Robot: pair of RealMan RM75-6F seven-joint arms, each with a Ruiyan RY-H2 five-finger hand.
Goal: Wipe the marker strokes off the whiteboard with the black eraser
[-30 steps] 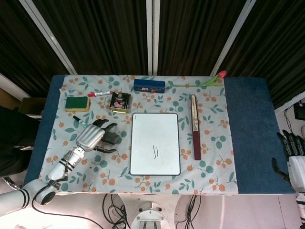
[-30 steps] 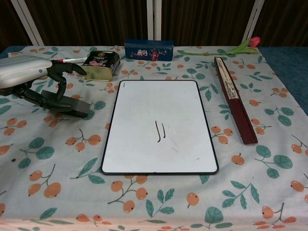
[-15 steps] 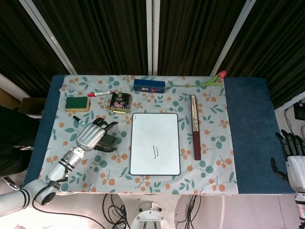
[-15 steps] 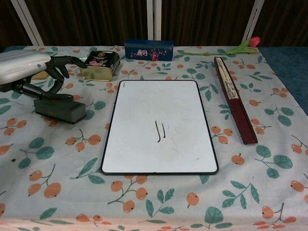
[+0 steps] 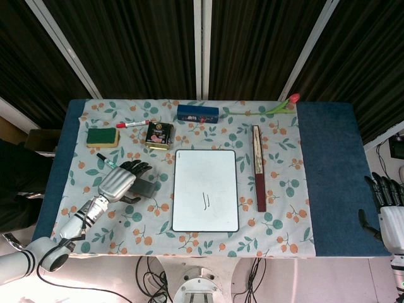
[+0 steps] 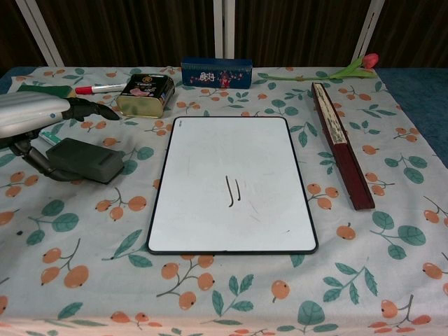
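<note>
The whiteboard (image 5: pixel 206 189) (image 6: pixel 231 168) lies flat at the table's middle, with two short black marker strokes (image 5: pixel 206 201) (image 6: pixel 234 191) on its lower half. Left of it, the black eraser (image 5: pixel 147 187) (image 6: pixel 85 159) rests flat on the cloth. My left hand (image 5: pixel 120 180) (image 6: pixel 31 115) hovers over the eraser's left end with fingers spread and pointing toward the board. Its thumb sits low beside the eraser's left edge; I cannot tell whether they touch. My right hand (image 5: pixel 386 202) hangs past the table's right edge, fingers apart and empty.
Along the back stand a green sponge (image 5: pixel 102 136) (image 6: pixel 42 89), a red marker (image 5: pixel 132 124) (image 6: pixel 101 89), a gold tin (image 5: pixel 159 134) (image 6: pixel 145 95) and a blue box (image 5: pixel 197 113) (image 6: pixel 216 72). A dark red folded fan (image 5: pixel 259 167) (image 6: pixel 341 143) lies right of the board, with a tulip (image 5: pixel 284 103) (image 6: pixel 357 66) behind it.
My left hand's fingers uncurled from over the eraser and the hand drew back to the left. The eraser now lies flat on the cloth. The right hand barely moved.
</note>
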